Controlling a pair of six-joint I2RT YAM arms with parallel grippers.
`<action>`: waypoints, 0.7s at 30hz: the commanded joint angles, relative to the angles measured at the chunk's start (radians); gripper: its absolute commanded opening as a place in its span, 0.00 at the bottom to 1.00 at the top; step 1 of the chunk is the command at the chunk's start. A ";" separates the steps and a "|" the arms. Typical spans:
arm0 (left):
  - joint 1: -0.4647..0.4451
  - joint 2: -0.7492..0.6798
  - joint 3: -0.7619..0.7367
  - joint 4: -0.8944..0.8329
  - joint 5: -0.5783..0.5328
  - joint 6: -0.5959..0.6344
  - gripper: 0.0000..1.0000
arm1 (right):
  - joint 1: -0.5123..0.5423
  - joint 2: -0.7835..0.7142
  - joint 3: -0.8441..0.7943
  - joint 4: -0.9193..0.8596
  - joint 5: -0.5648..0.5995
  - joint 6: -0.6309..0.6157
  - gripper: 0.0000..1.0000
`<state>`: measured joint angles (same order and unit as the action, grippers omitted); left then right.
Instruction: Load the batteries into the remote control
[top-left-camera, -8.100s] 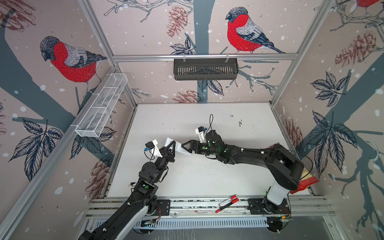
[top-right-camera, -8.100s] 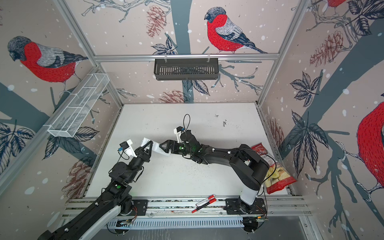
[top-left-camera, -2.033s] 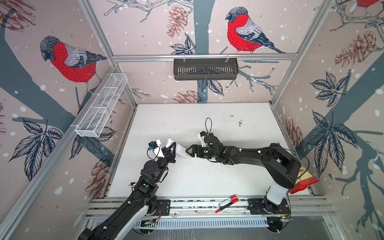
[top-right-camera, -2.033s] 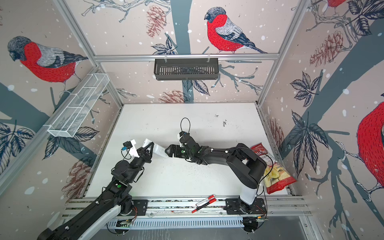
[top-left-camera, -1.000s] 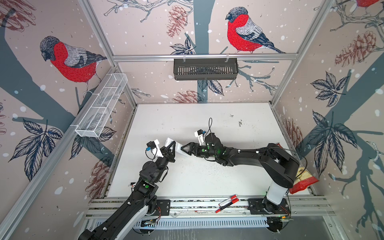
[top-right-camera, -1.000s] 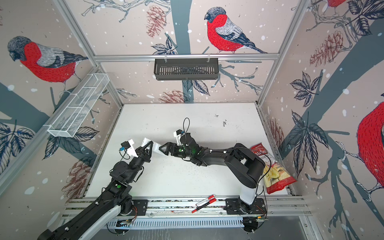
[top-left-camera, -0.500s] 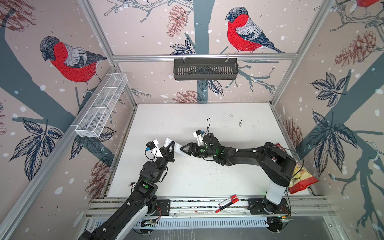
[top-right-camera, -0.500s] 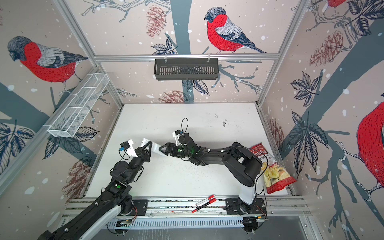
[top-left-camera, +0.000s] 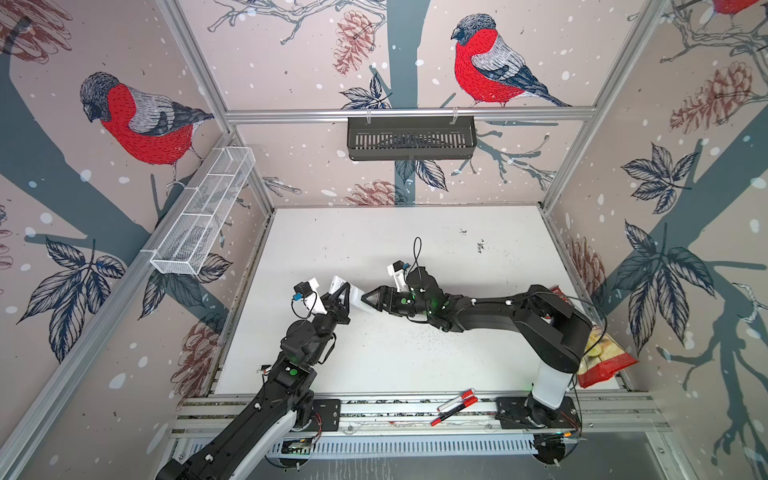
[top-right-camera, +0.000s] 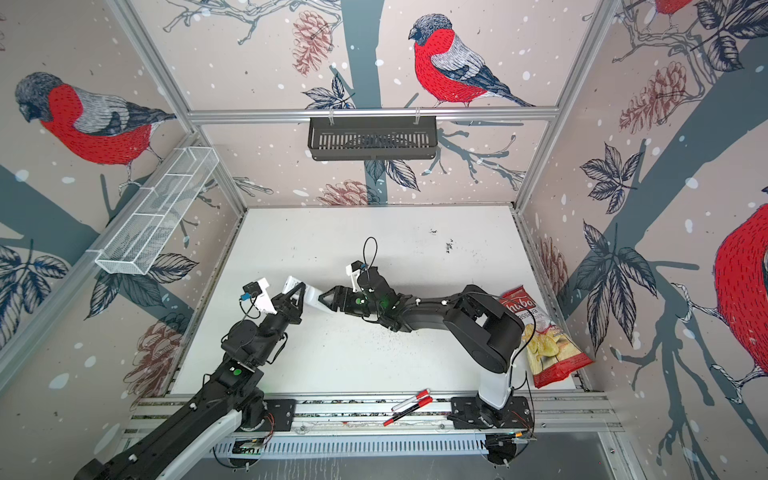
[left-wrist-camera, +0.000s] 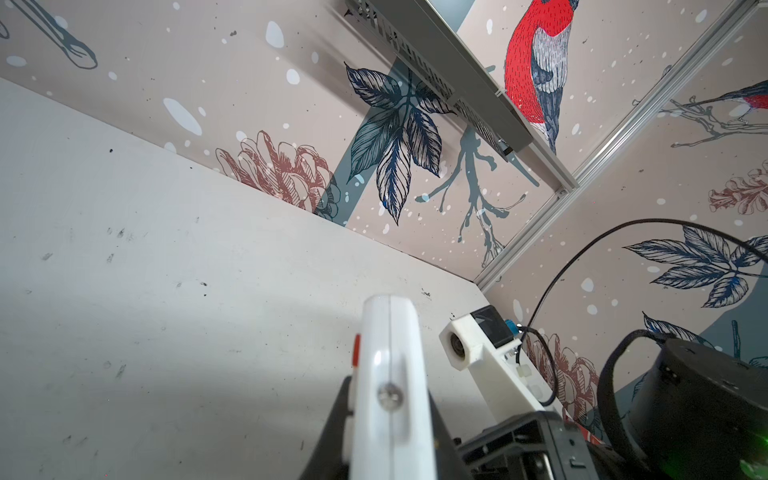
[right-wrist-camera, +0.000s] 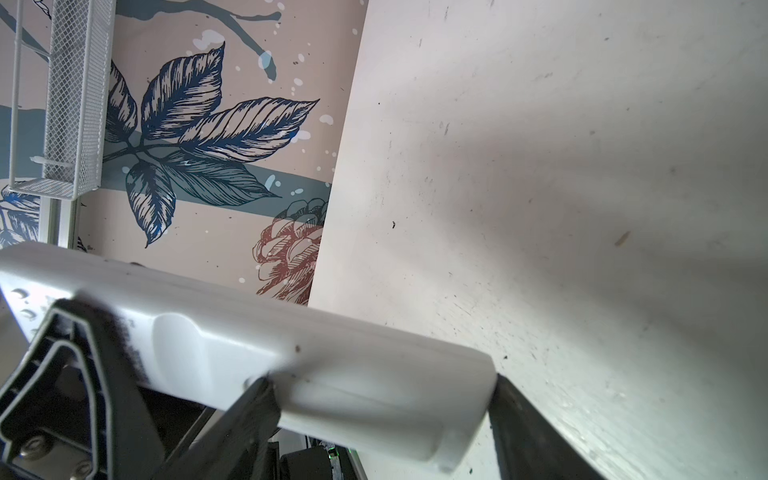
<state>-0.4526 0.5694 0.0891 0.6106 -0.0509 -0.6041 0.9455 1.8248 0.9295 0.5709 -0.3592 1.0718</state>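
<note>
A: Where is the remote control (top-left-camera: 356, 297)?

B: Off the table (top-left-camera: 415, 357), held in the air between the two pincers. There is one remote. The left pincer (top-left-camera: 343, 291) is clamped on one end. In the left wrist view the remote stands edge-on between its fingers (left-wrist-camera: 332, 432), with a red button showing on the face.

A: And the right pincer (top-left-camera: 366, 298)?

B: Closed on the opposite end. In the right wrist view one finger (right-wrist-camera: 523, 424) bears on the end face, and the other touches the plain back a little further along.

A: Containers?

B: Two. A white wire-mesh basket (top-left-camera: 203, 220), split by dividers, hangs on the side wall well beyond the left pincer. A black slotted basket (top-left-camera: 411, 139) hangs from the back rail, far from both pincers. I cannot tell what either holds.

A: Anything else?

B: One red-and-white and one red-and-black marker pen (top-left-camera: 455, 406) lie side by side on the front rail, well away from the right pincer and near that arm's base. One red crisp bag (top-right-camera: 552, 357) leans just beside the same arm.
</note>
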 joint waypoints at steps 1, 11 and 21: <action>0.000 -0.005 0.021 0.112 0.056 -0.003 0.00 | -0.001 0.002 -0.016 -0.056 0.025 -0.027 0.70; 0.005 -0.010 0.021 0.098 0.052 0.000 0.00 | -0.017 -0.026 -0.080 0.018 0.014 -0.010 0.69; 0.010 -0.010 0.022 0.090 0.058 0.003 0.00 | -0.019 -0.046 -0.103 0.047 0.011 -0.011 0.69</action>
<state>-0.4458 0.5606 0.0998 0.6113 -0.0257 -0.5941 0.9264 1.7874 0.8314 0.6132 -0.3588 1.0698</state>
